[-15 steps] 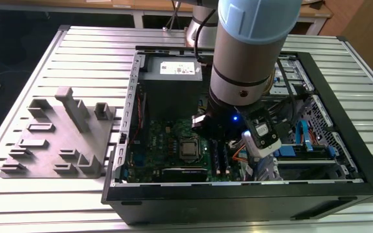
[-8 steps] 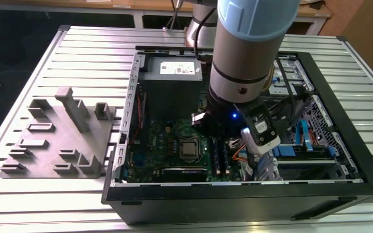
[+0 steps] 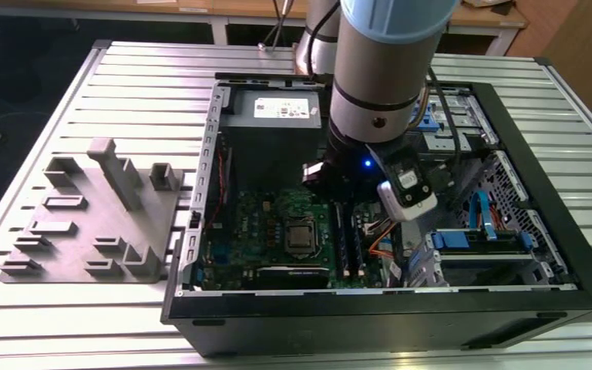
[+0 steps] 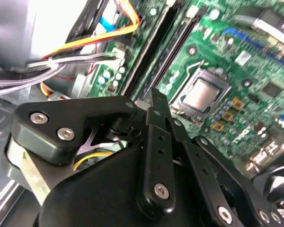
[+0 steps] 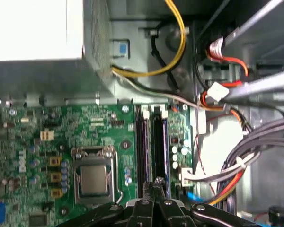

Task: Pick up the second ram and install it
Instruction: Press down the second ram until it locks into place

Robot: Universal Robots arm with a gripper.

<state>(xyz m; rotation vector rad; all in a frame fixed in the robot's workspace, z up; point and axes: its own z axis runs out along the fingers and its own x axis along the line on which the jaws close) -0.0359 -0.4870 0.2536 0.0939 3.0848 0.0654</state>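
Slatted metal table (image 3: 90, 308) is carrying an open computer case (image 3: 378, 324). We are seeing the gripper (image 5: 157, 182), fingers pressed together, hovering above the motherboard's memory slots (image 5: 151, 142) at lower centre of the first wrist view.

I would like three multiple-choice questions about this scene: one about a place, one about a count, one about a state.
1. Where is the grey holder block?
A. inside the case
B. on the table, at the exterior view's left of the computer case
C. on the floor

2. How many long black memory slots lie beside the processor socket?
A. one
B. two
C. four

3. How do the fingertips of the gripper stand?
A. wide apart
B. together
C. one is missing

Answers:
1 B: the block stands outside the case.
2 B: the first wrist view shows two.
3 B: both wrist views show them meeting.
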